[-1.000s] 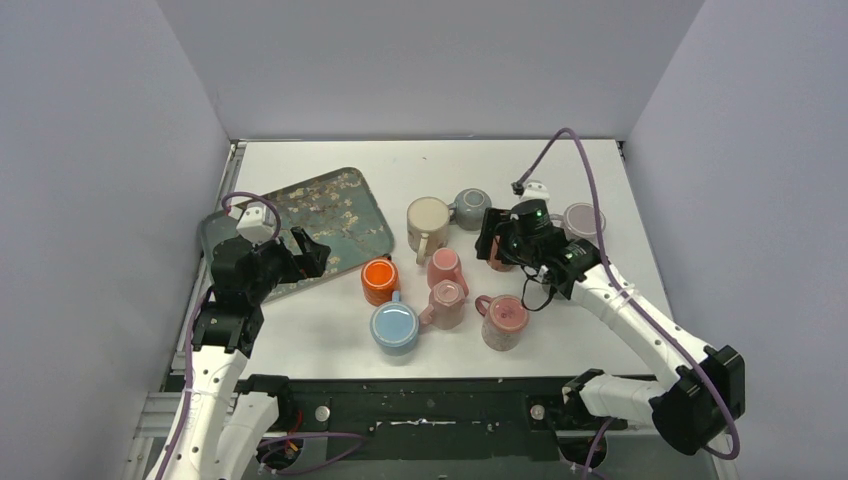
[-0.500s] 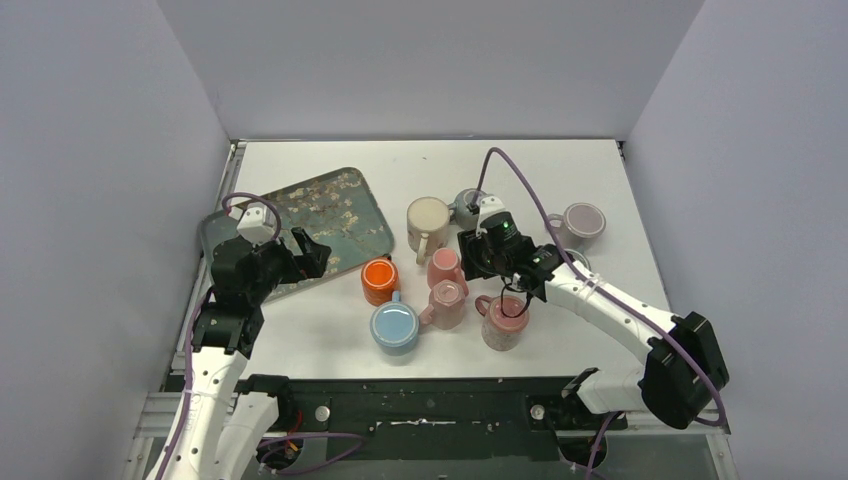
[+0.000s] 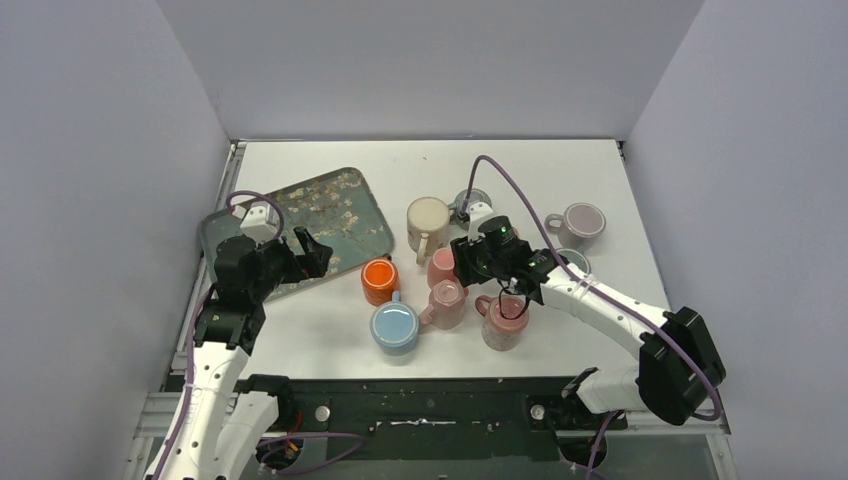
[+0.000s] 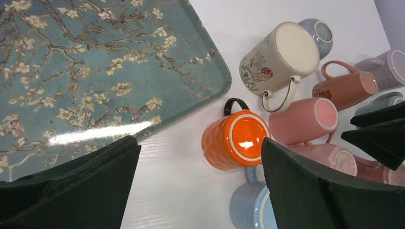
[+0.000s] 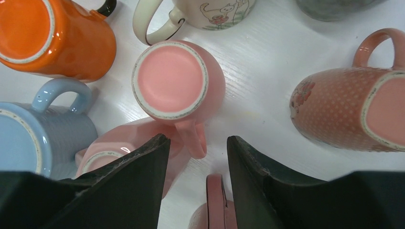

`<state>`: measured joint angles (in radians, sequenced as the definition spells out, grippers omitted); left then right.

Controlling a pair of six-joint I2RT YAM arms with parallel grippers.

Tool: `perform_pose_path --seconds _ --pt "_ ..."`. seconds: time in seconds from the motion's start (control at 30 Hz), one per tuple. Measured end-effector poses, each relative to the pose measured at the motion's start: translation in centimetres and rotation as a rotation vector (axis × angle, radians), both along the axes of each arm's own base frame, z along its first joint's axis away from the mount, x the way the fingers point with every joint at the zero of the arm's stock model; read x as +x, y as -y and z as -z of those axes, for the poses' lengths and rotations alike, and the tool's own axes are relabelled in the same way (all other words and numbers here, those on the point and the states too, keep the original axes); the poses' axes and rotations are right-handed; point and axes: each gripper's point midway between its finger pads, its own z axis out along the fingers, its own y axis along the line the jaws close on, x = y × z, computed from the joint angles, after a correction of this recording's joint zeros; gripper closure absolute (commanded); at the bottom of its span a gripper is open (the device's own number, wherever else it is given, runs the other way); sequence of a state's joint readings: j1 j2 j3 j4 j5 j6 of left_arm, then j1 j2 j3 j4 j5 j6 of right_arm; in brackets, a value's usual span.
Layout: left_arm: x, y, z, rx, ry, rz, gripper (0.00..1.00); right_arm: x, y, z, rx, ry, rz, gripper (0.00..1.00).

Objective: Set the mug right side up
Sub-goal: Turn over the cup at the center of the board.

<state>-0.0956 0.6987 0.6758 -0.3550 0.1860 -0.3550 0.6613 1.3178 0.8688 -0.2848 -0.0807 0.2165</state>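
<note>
Mugs crowd the middle of the white table [image 3: 320, 325]. Among them, the pink mug [image 5: 172, 78] stands upside down with its flat base facing up and its rim on the tabletop. Its handle points toward the near edge. An orange mug [image 5: 52, 40], also base up, stands just beside it on the left. A blue mug [image 5: 28, 138] is nearer the arms on that side, and a cream mug [image 5: 196, 12] with a painted pattern is just behind it. A dotted pink mug [image 5: 344, 109] stands upside down to the right, apart from it. A second pink mug [image 5: 112, 152] sits close in front, partly under the left finger of the claw.

The right gripper [image 5: 198, 140] hangs low over the pink mug's handle. Its jaws are fairly narrow but apart, one on each side of the handle, with bare table showing between the handle and the right finger. It grips nothing.

The left gripper [image 4: 200, 143] hovers well to the left with its jaws spread wide and empty. It is above the corner of the blossom-patterned tray [image 4: 95, 71] and the strip of table between the tray and the orange mug.
</note>
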Motion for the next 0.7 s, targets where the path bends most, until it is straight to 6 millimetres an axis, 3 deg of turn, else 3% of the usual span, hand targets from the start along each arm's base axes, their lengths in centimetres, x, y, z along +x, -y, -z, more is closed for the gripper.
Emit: perform_pose_path --seconds 0.7 --pt "0.3 0.0 0.8 0.004 -0.029 -0.002 0.03 0.4 -0.9 3.9 -0.058 -0.063 -0.038 0.56"
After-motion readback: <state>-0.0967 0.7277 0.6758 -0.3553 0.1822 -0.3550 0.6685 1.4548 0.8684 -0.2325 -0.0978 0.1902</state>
